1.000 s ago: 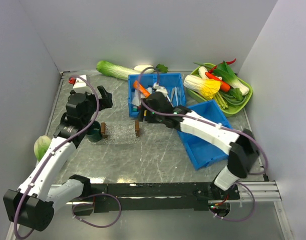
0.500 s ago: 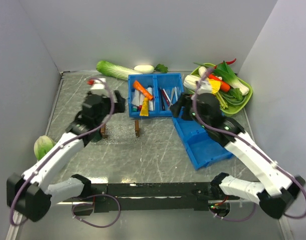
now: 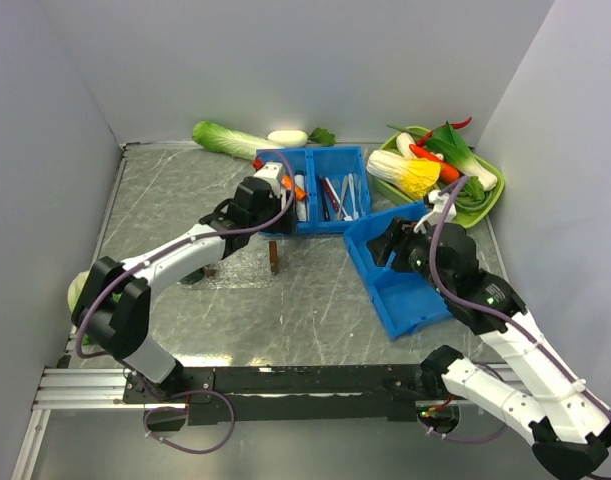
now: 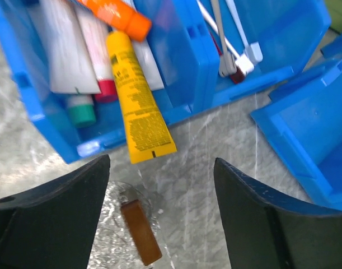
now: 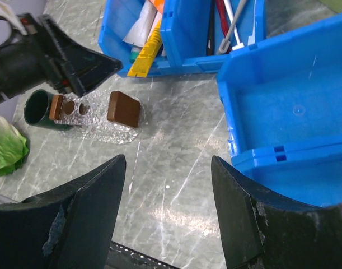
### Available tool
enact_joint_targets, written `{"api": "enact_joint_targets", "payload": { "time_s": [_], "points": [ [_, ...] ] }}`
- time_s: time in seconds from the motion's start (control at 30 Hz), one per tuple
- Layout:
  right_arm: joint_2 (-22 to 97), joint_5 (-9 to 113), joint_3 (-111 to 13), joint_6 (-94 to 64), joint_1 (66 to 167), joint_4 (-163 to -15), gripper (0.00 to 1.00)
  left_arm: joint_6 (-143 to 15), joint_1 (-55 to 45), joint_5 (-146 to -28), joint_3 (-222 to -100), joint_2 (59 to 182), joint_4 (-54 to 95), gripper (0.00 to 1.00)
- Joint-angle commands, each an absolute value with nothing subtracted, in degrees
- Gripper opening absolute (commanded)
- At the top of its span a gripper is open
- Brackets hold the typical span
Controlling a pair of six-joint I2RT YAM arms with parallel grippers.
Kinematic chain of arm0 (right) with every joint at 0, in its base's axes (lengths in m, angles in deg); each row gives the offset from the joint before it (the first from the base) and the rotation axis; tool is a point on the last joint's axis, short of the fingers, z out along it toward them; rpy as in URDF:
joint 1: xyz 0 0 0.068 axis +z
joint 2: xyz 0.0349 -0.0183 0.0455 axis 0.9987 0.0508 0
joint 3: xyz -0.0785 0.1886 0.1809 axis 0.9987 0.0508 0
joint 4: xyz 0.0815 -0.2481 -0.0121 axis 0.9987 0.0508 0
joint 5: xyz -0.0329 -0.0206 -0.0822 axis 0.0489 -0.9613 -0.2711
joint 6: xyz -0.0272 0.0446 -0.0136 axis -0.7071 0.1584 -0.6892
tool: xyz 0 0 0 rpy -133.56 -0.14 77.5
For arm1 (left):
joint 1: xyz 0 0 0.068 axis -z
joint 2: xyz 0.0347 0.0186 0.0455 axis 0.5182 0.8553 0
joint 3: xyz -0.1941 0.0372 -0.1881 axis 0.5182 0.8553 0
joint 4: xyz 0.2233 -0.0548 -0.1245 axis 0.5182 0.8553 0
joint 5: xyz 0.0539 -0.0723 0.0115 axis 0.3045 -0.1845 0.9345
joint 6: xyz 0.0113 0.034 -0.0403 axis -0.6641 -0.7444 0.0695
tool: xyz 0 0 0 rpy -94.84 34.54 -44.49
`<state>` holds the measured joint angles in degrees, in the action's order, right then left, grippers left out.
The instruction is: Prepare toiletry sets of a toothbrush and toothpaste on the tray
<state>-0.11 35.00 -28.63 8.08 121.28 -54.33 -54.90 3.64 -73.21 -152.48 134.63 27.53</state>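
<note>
The left gripper [image 4: 161,162], fingers apart and empty, hangs over the flat yellow toothpaste tube [image 4: 138,106], which droops across the near wall of the divided blue plastic bin [image 4: 193,61]; a thin maroon toothbrush [image 5: 220,11], apparently, lies inside. The right gripper [image 5: 168,162] gapes, empty

My look, for anyone asking: left arm [image 3: 170,262] and right arm [image 3: 515,345] are both white shells with chunky black joints. A purple cable [image 3: 287,195] loops along behind each claw. Left claw [image 4: 160,162] and right claw [image 5: 168,159] have fat matte-black wedge fingers [image 4: 53,218]. The right claw's are chipped grey at the edges. There's a small white-and-red bit [image 3: 269,180] right behind the left claw.
</note>
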Motion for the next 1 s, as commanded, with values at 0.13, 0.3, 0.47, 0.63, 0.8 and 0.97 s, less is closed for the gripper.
{"api": "enact_joint_targets", "payload": {
  "time_s": [0.13, 0.3, 0.47, 0.63, 0.8, 0.97],
  "points": [
    [-0.97, 36.54, -27.40, 8.80, 121.01, -54.51, 0.69, -49.75, 0.43, -81.64, -154.94, 138.23, 27.04, 0.73],
    [0.70, 37.69, -27.22, 9.42, 121.01, -56.00, 0.68, -48.35, -1.06, -85.51, -155.73, 141.22, 27.57, 0.71],
    [1.49, 38.48, -26.96, 9.86, 121.01, -57.32, 0.67, -47.90, -2.12, -87.28, -156.08, 143.41, 27.13, 0.67],
    [2.37, 38.83, -27.57, 9.86, 121.01, -57.50, 0.67, -47.20, -2.47, -88.59, -156.61, 145.18, 27.66, 0.66],
    [1.67, 38.65, -27.13, 10.21, 121.10, -57.50, 0.66, -46.50, -2.91, -90.53, -157.31, 146.59, 28.27, 0.62],
    [1.05, 38.48, -26.96, 10.38, 121.01, -57.15, 0.66, -45.62, -3.44, -91.93, -157.31, 146.85, 28.19, 0.56]
  ]
}}
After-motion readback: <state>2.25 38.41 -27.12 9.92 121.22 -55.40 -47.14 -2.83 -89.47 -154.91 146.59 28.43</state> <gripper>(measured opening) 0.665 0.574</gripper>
